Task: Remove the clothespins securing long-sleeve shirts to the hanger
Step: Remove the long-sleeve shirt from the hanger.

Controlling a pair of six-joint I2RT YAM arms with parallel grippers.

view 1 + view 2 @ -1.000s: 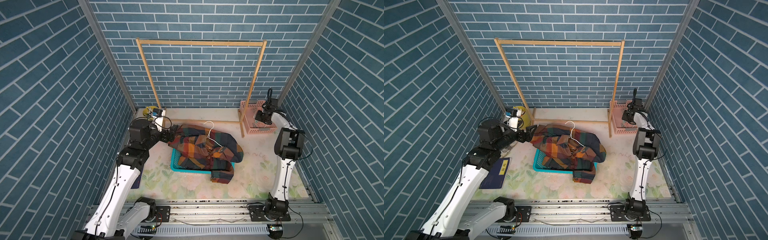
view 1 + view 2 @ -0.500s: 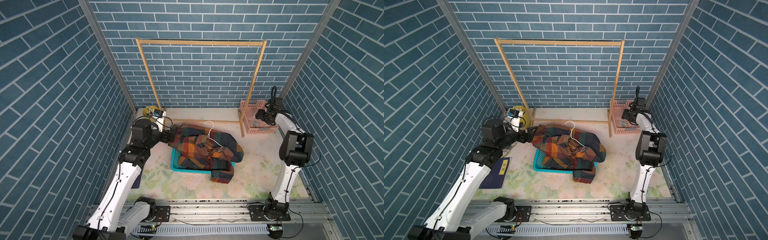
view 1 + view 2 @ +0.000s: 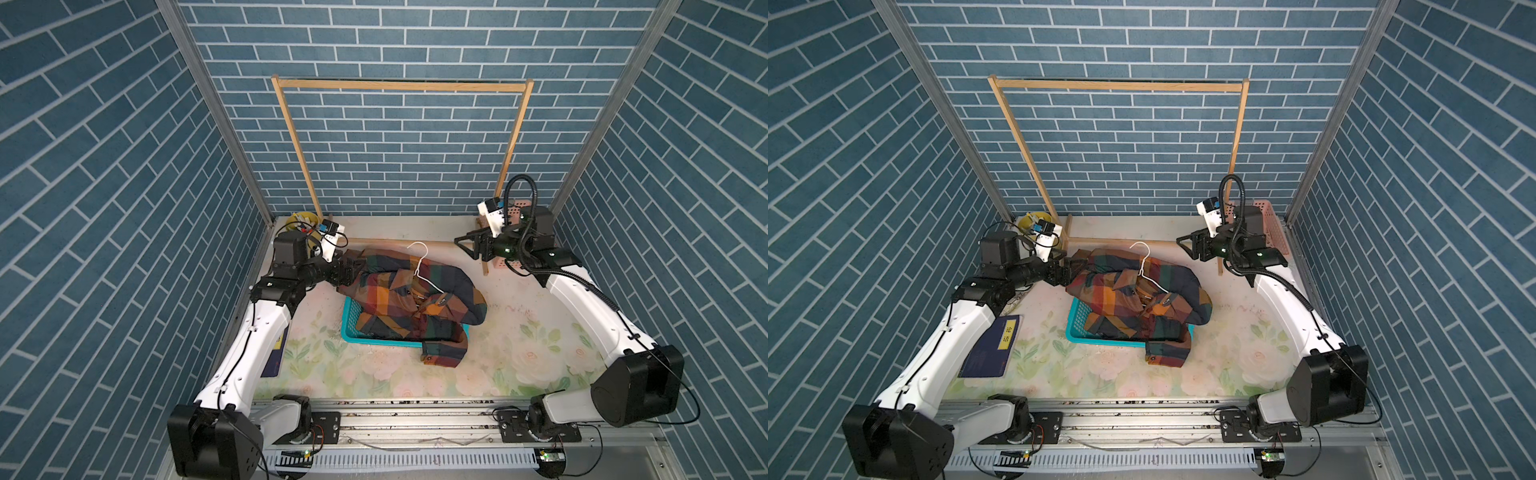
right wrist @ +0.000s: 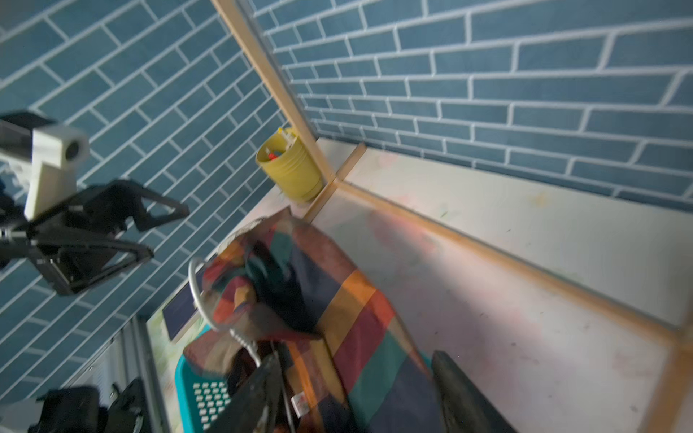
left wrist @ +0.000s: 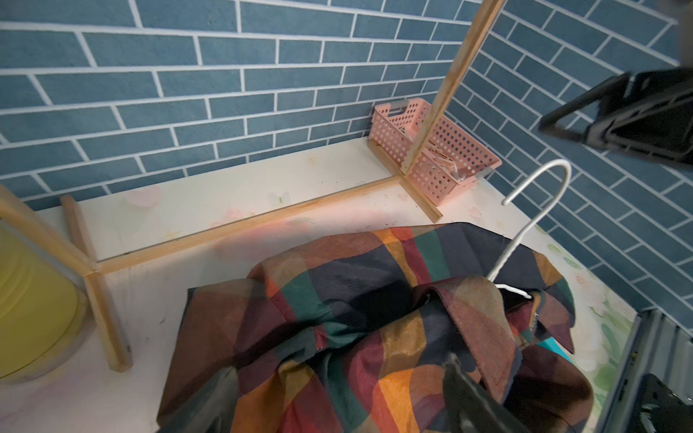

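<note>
— What's it after? I see the plaid shirt (image 3: 399, 299) heaped over the teal basket (image 3: 376, 343) in the middle of the flowered table (image 3: 519, 332), white wire hanger (image 5: 519, 243) poking out of the collar, but nothing clipped on it

— Nor me, from up top. The left wrist camera looks into the pink basket (image 5: 468, 157) in the far corner, and there are pale clip shapes lying in it, clothespins (image 5: 444, 165) I'd guess. If another is on the shirt it's hidden in the folds; I can't tell

— And the hands?

— Both empty. The right gripper (image 3: 464, 248) hangs in the air just beside the pink basket, jaws spread, nothing between. The left gripper (image 4: 168, 232) is in the air above the shirt's edge. The right wrist camera, blurry as it is, catches it side-on, jaws apart and pinching no cloth, which the top views can't settle

— So what's the sensible move?

— A search, I'd say. Left pinches the shoulder cloth and spreads it so the wire shows. Right comes down along the wire, squeezes a clip by its tail ends, not the fabric, and lifts straight off. Mind the hook, it stands up and could snag a finger

— Do the top views add anything?

— The whole lie of it: a cuff spilling over the teal basket's front rim onto the table, out of the right wrist camera's sight
</note>
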